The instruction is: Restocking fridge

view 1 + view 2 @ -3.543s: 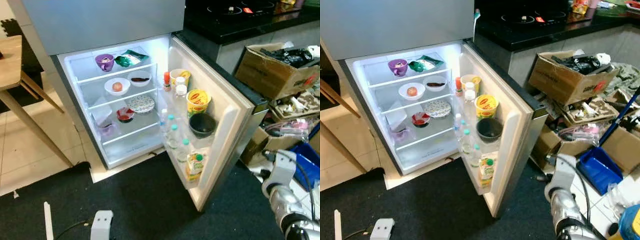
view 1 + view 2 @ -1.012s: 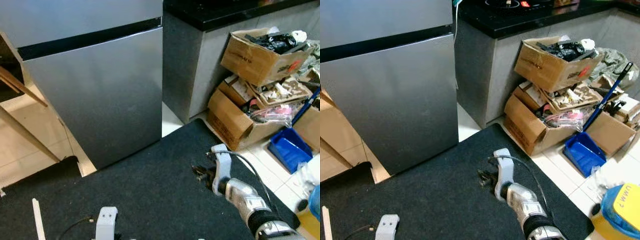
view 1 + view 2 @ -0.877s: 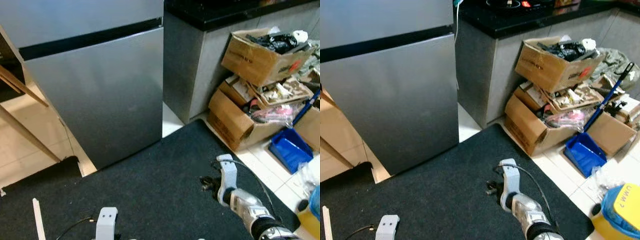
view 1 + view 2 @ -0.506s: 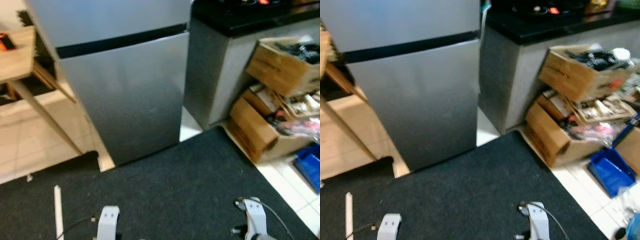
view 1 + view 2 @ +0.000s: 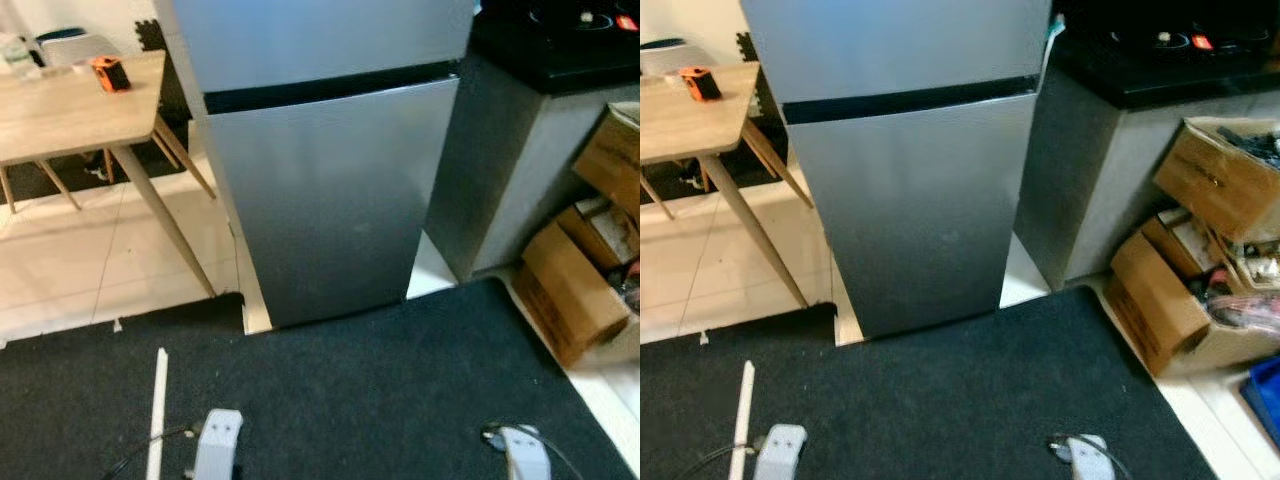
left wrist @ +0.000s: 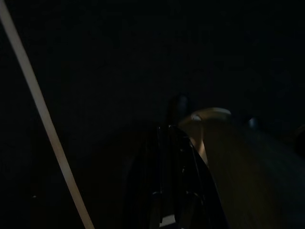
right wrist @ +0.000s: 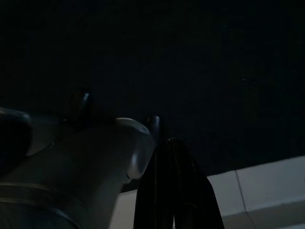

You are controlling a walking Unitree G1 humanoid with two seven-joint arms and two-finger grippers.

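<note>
Brushed grey steel covers the tall two-door fridge (image 5: 330,190), shut and upright between the pale wooden table (image 5: 70,115) and the dark stone counter (image 5: 1160,70), probably restocked already. Both arms are moving over the rough black carpet (image 5: 350,390); left gripper (image 6: 172,143) and right gripper (image 7: 172,157) fingers lie together, empty.

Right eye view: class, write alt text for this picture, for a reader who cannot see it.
A silver two-door fridge stands shut at the edge of a dark mat. A wooden table holding a small orange object is on its left; a dark counter and cardboard boxes are on its right.
</note>
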